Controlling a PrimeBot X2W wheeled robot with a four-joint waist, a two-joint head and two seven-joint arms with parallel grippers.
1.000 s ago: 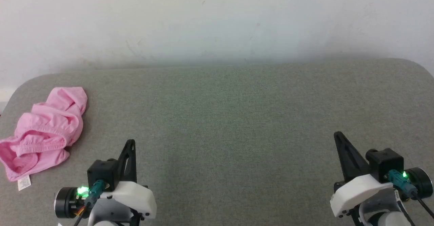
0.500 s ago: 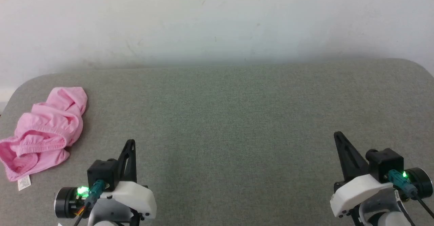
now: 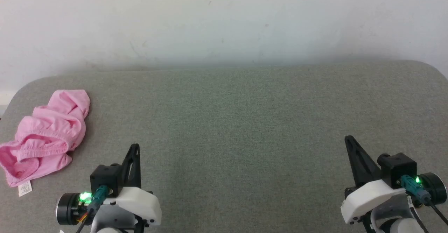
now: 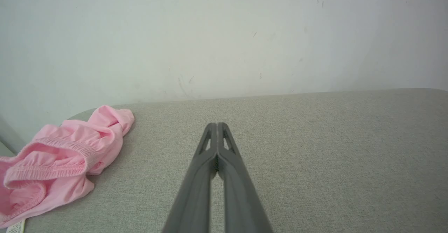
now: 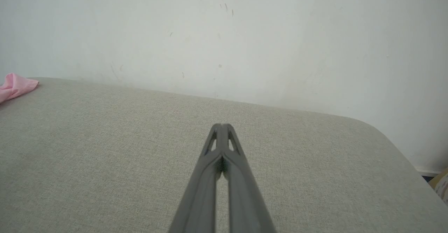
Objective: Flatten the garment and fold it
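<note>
At the far left of the head view, the garment (image 3: 45,135) lies in a soft pink heap on the grey table (image 3: 231,121), close to the table's left edge. It is all bunched up, with a crinkly hem curling across its middle. A small white label (image 3: 25,189) pokes out from its lower end and rests flat on the table. There is tiny print on the label, but it is much too small to read. I can see no other words or brand names.

A bit to the right, in the lower left of the frame, is the left gripper (image 3: 134,148). Its two dark fingers are pressed together and hold nothing. It is near the garment but not touching it.

Behind the middle of the table stands a pale wall (image 3: 224,23).

In the lower right of the frame is the right gripper (image 3: 348,140). Its fingers are also pressed together and hold nothing. It is well apart from the garment.

Nothing has changed in the last second. The garment, the label and both grippers are in the same spots. So I think the job has not started yet. The garment must first be picked up and spread flat. The left gripper looks best placed to reach it, once its fingers open.
</note>
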